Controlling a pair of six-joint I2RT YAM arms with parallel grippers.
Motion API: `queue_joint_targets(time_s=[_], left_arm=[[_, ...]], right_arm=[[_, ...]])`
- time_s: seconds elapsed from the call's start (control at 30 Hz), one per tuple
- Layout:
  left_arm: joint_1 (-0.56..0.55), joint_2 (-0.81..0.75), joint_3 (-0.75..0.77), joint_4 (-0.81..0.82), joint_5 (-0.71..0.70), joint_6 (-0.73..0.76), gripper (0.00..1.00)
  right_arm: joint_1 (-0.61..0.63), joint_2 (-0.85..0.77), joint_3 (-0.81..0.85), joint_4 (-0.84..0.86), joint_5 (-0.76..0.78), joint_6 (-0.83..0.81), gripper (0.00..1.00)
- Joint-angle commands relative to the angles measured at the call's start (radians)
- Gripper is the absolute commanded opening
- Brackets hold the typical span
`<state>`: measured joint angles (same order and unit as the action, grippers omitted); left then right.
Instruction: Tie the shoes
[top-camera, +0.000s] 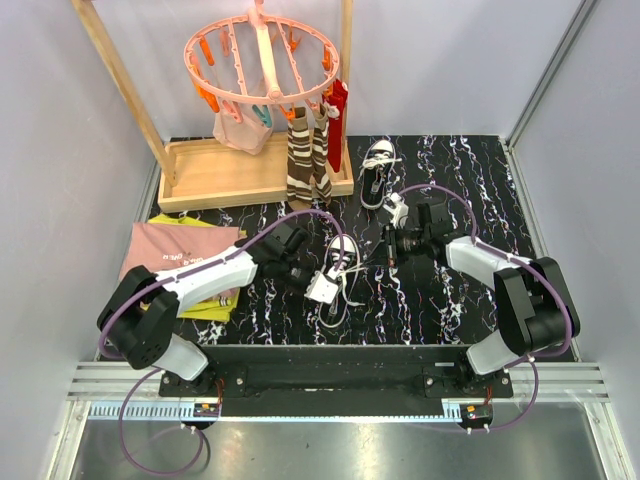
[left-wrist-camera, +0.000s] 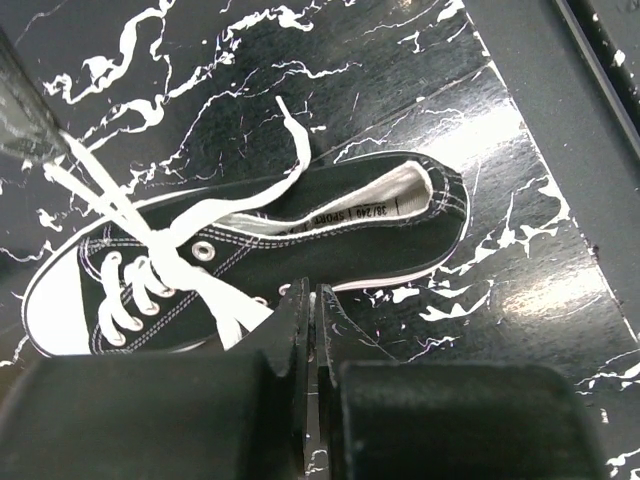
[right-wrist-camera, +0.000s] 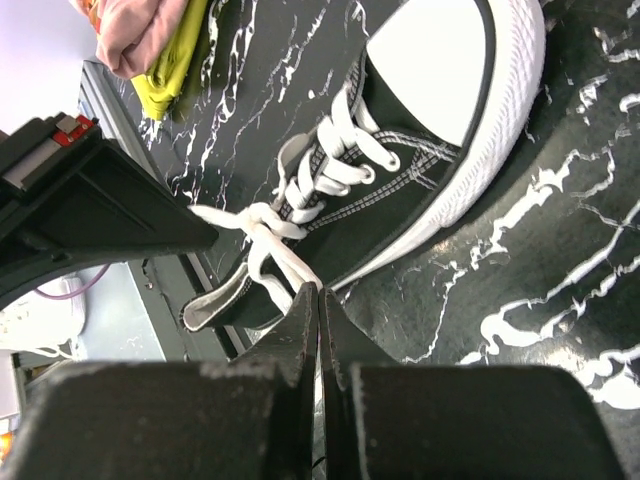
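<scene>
One black shoe (top-camera: 342, 262) lies between my grippers, toe away from the arms. In the left wrist view this shoe (left-wrist-camera: 350, 230) lies on its sole, and its white laces cross in a knot (left-wrist-camera: 165, 245) over the eyelets. My left gripper (left-wrist-camera: 308, 298) is shut on a lace strand (left-wrist-camera: 228, 312) at the shoe's side. My right gripper (right-wrist-camera: 318, 290) is shut on another lace strand (right-wrist-camera: 283, 262) that runs from the knot. The white toe cap (right-wrist-camera: 430, 60) shows in the right wrist view. In the top view the left gripper (top-camera: 312, 272) and right gripper (top-camera: 388, 250) flank the shoe. A loose lace end (left-wrist-camera: 292, 140) lies on the table.
A second black shoe (top-camera: 377, 170) lies farther back. Brown striped socks (top-camera: 305, 165) hang from a pink peg hanger (top-camera: 265, 60) on a wooden rack (top-camera: 230, 178). Folded pink and yellow cloths (top-camera: 175, 255) lie at the left. The table is black marble (top-camera: 450, 300).
</scene>
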<state>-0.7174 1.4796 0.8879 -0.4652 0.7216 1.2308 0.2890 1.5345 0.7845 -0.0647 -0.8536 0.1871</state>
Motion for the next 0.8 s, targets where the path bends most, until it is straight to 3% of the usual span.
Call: queue_joint_targets(time_s=[0.0,0.57,0.77], left_arm=[[0.015,-0.041,-0.027,-0.013,0.055,-0.039,0.0],[0.033,-0.074,-0.06,-0.03,0.059,-0.076,0.0],[0.032,-0.059,-0.011,-0.111,0.042,-0.086,0.0]], right_arm=[[-0.033,-0.013,0.027,-0.04,0.028,-0.014,0.0],[-0.119,0.05,0.079,-0.096,0.044,0.012,0.0],[-0.131,0.064,0.099,-0.11,0.053,0.012,0.0]])
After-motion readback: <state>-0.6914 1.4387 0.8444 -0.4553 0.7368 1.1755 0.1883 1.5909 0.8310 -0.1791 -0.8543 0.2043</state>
